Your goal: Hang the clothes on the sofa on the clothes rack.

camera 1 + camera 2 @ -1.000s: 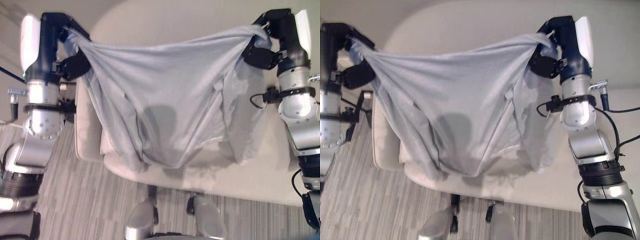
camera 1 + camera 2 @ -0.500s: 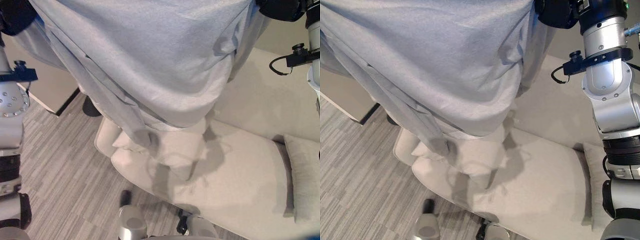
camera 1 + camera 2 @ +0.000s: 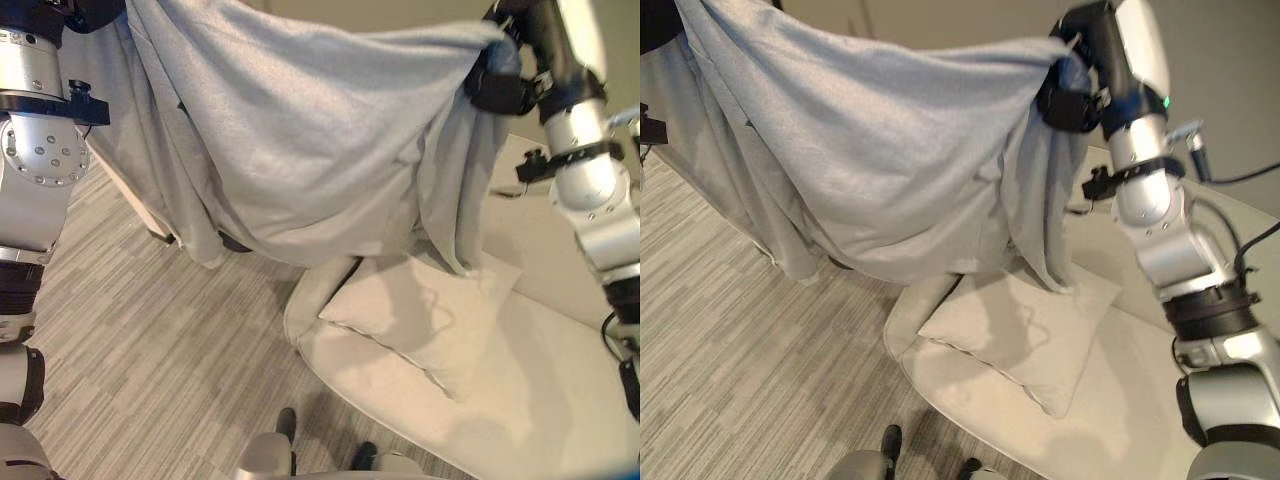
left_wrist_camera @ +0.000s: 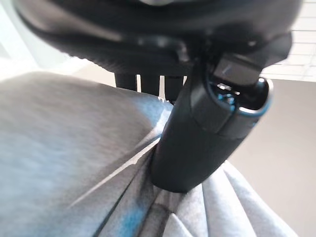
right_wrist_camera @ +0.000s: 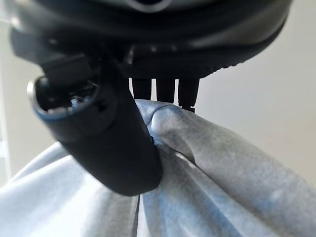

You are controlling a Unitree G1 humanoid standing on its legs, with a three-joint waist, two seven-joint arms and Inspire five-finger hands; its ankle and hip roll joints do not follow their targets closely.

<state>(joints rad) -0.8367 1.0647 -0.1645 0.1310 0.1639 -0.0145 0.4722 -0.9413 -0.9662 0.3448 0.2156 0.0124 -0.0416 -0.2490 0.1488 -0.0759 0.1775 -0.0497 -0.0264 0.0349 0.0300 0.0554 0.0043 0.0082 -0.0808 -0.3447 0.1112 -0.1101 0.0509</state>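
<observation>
The left hand point(image 4: 197, 143) pinches one upper corner of the light grey, soft fabric garment point(image 3: 320, 150), its thumb pressed on the bunched cloth against the fingers point(image 4: 148, 81) behind it. The garment hangs spread in the air between both hands, clear of the cream upholstered sofa point(image 3: 520, 400) and its pale square cushion point(image 3: 430, 320) below; its lower edge hangs over the grey striped carpet floor point(image 3: 130, 320). The right hand point(image 5: 113, 143) pinches the other corner in the same way. In my judgement this is the carrying step: the cloth is lifted, and the next move needs turning toward the rack while keeping both pinches firm. The garment covers what stands behind it.
</observation>
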